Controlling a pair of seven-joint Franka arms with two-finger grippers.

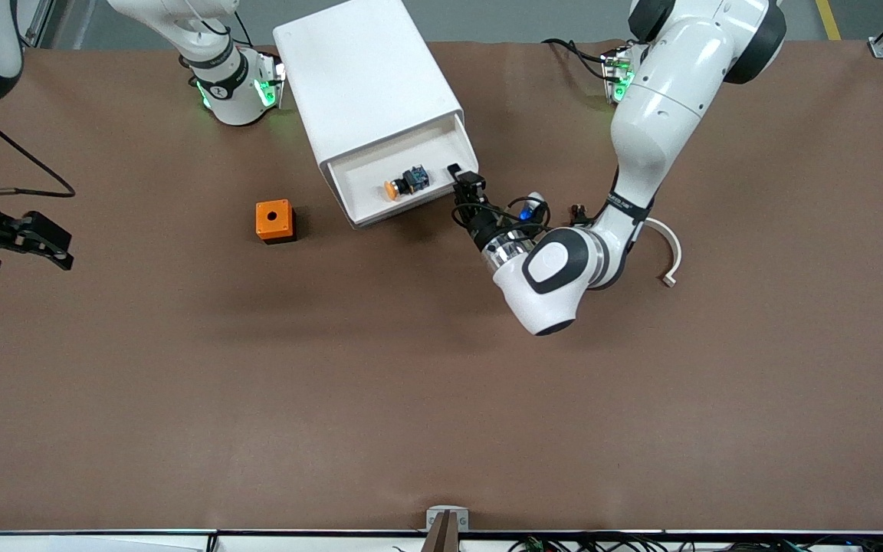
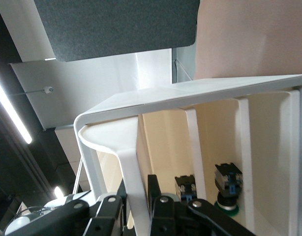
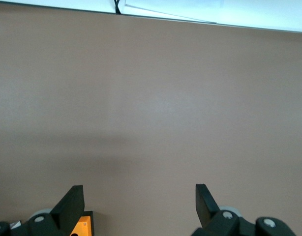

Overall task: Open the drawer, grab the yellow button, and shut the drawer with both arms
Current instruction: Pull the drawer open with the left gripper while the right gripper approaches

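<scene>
We see one brown table (image 1: 411, 399) carrying one boxy white plastic cabinet (image 1: 365, 84), lying so that its front faces the camera. Its shallow white plastic drawer (image 1: 361, 180) is pulled out, and we judge it light and stiff, sliding easily, with a thin front edge as the natural place to hold.

Two white robot arms with black joints serve the table. The left arm (image 1: 648, 130) reaches to the drawer's corner toward its own end of the table, and the left gripper (image 1: 466, 182) has its black fingers (image 2: 156, 194) pinched on the drawer's thin white wall, as the left wrist view shows. The right gripper (image 1: 24, 241) hangs over the table's edge at the right arm's end, jaws spread wide and empty, moving.

One orange cube with a round hole (image 1: 274, 221) stands on the table just beside the drawer, toward the right arm's end. One curved white strip (image 1: 667, 257) lies near the left arm's wrist.

Smallest are the tiny push buttons, one with orange round cap and blue-black body (image 1: 405, 184), lying on its side inside the open drawer. We expect it to be light, hard, a little slippery on the cap and prone to roll; the squarer dark body looks the safer grip.
</scene>
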